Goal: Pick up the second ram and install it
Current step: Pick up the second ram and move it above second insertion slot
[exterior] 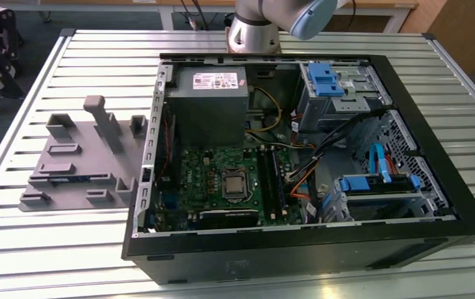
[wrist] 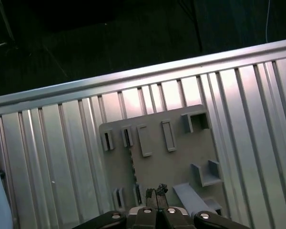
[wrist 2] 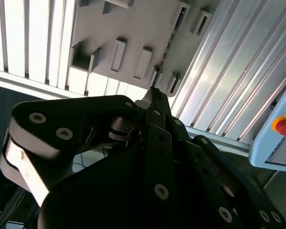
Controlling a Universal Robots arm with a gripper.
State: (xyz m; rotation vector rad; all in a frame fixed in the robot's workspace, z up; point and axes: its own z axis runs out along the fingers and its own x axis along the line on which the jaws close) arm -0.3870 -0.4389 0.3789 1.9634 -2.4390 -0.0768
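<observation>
The second ram (wrist: 132, 167) stands on its long edge in the grey fixture (wrist: 176, 162), a thin strip running between two small holders. In the second wrist view the ram (wrist 2: 168, 45) is a thin dark line across the fixture (wrist 2: 128, 24). In the exterior view it is a bluish strip (exterior: 61, 178) low on the fixture (exterior: 80, 156). My gripper (wrist: 156, 192) hangs well above the fixture, a little to one side of the ram, fingertips together with nothing between them. In the second wrist view the black fingers (wrist 2: 152, 100) meet at a point over the fixture's edge.
An open computer case (exterior: 437, 205) lies on the slatted metal table (exterior: 96, 50), at the exterior view's right of the fixture. Inside are the green motherboard (exterior: 196, 168) with long black slots (exterior: 269, 180), a power supply (exterior: 208, 93) and blue drive brackets (exterior: 362, 184). A box with a red button (wrist 2: 282, 126) stands beyond the table edge.
</observation>
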